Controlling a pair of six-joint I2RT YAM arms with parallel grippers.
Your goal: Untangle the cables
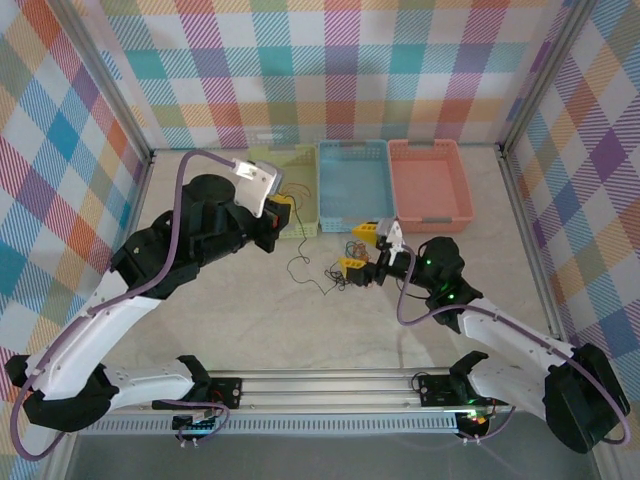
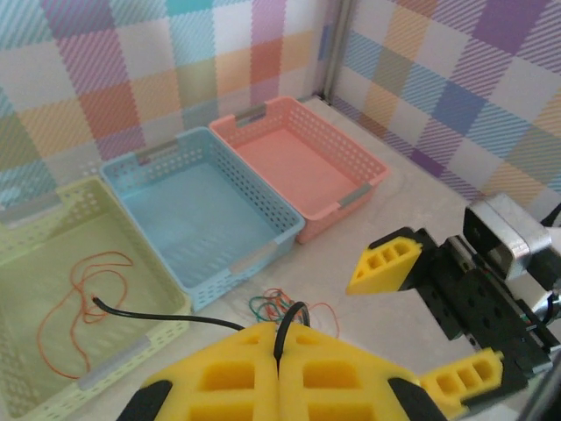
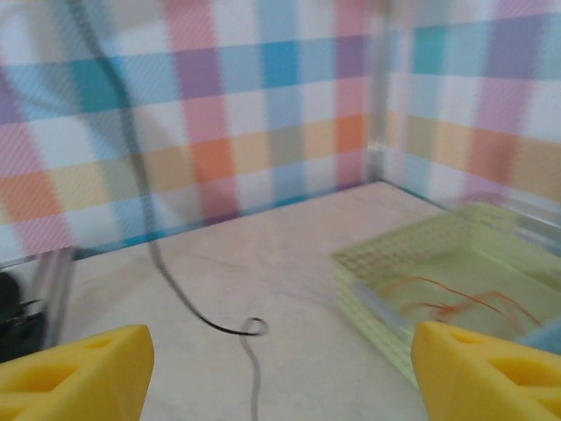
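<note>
Cables (image 2: 276, 305) are lying in three places. One orange cable (image 2: 79, 307) is resting in loose loops inside the green basket (image 2: 53, 210). One black cable (image 2: 175, 316) is running from above that basket's near rim into the left hand (image 2: 279, 351), which is clenching it between two yellow fingers pressed flat together. In the top view its free length is hanging down to the tabletop (image 2: 412, 197) and trailing toward the tangle (image 1: 350, 252). That one small tangle of green and orange strands is sitting on the tabletop just in front of the blue basket (image 2: 202, 219); strand count cannot be told. Right hand (image 3: 280, 373) is hovering released beside the tangle, its two fingers spread wide. Three baskets are standing side by side: green, blue, then the pink basket (image 2: 298, 167)
</note>
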